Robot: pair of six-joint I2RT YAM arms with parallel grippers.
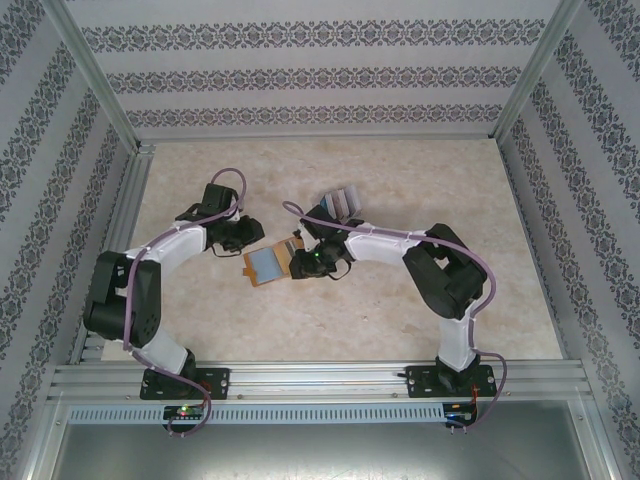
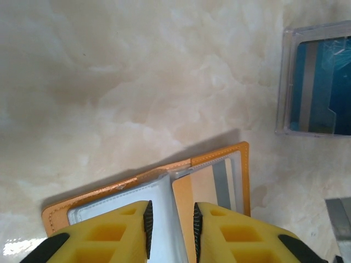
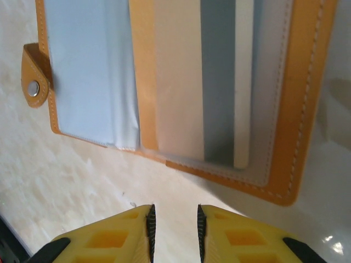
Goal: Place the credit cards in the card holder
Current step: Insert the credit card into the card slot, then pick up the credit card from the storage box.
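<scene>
Left wrist shows your left gripper (image 2: pixel 171 216) slightly spread over the card holder (image 2: pixel 244 181) at six o'clock; right gripper (image 3: pixel 174 218) slightly spread, empty. Snagging a pocket leaf (image 2: pixel 126 200) could flip it shut.

Lab enclosure: aluminium frame (image 1: pixel 320 378), wallpapered walls (image 1: pixel 320 60)

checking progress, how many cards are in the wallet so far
1: a beige card with a grey stripe, in a clear pocket of the open card holder; others could be hidden behind it.
</scene>
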